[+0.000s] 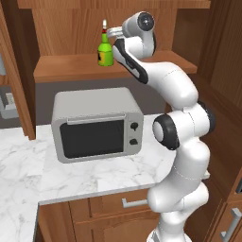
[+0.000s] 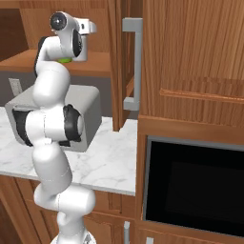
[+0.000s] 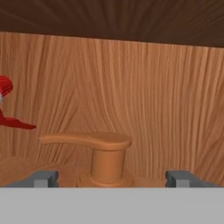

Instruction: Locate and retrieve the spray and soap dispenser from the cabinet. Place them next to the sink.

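Note:
My gripper (image 3: pixel 111 178) is inside the brown wooden cabinet (image 1: pixel 71 68), above its shelf. It is open, with its dark fingertips (image 3: pixel 43 178) wide apart on either side of the soap dispenser's orange pump top (image 3: pixel 103 151), and neither one touches it. The dispenser's body is below the frame. The green spray (image 1: pixel 105 52) stands upright on the shelf just left of my hand. Its red nozzle (image 3: pixel 8 109) shows at the left edge of the hand view, and a sliver of its green body (image 2: pixel 64 60) peeks past the arm. The sink is out of view.
A grey microwave (image 1: pixel 97 124) sits on the white marble counter (image 1: pixel 28 170) under the cabinet shelf. The open cabinet door with its long grey bar handle (image 2: pixel 136 62) hangs to the right of the arm. A black oven front (image 2: pixel 190 186) fills the lower right.

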Controlling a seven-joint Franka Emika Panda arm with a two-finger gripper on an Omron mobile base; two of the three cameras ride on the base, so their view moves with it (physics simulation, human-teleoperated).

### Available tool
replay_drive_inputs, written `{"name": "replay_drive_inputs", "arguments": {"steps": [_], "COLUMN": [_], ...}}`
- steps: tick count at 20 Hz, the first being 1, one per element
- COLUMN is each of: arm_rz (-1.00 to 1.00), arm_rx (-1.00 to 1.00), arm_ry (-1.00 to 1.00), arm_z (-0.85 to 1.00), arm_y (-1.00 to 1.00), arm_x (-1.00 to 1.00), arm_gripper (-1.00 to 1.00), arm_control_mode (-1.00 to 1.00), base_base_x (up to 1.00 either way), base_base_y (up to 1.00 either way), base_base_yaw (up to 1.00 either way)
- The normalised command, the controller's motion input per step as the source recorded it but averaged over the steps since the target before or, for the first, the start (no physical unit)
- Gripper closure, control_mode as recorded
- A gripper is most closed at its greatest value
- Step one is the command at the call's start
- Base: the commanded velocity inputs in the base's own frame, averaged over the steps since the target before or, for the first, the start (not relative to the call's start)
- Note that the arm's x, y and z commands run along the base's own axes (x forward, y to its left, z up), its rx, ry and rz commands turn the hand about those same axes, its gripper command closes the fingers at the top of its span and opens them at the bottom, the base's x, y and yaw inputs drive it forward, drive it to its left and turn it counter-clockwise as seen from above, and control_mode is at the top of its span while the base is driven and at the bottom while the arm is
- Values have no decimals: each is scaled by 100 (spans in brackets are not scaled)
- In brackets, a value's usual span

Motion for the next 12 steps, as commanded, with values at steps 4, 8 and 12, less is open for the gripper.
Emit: {"name": "replay_drive_inputs", "arguments": {"steps": [4, 8, 12], "arm_rz": [0, 0, -1], "arm_rx": [0, 0, 0], "arm_ry": [0, 0, -1], "arm_z": [0, 0, 0], "arm_y": [13, 1, 0], "arm_x": [3, 0, -8], "arm_gripper": [100, 100, 100], "arm_control_mode": [-100, -100, -100], "base_base_x": [0, 0, 0], "base_base_y": [0, 0, 0], "base_base_yaw": [0, 0, 0]}}
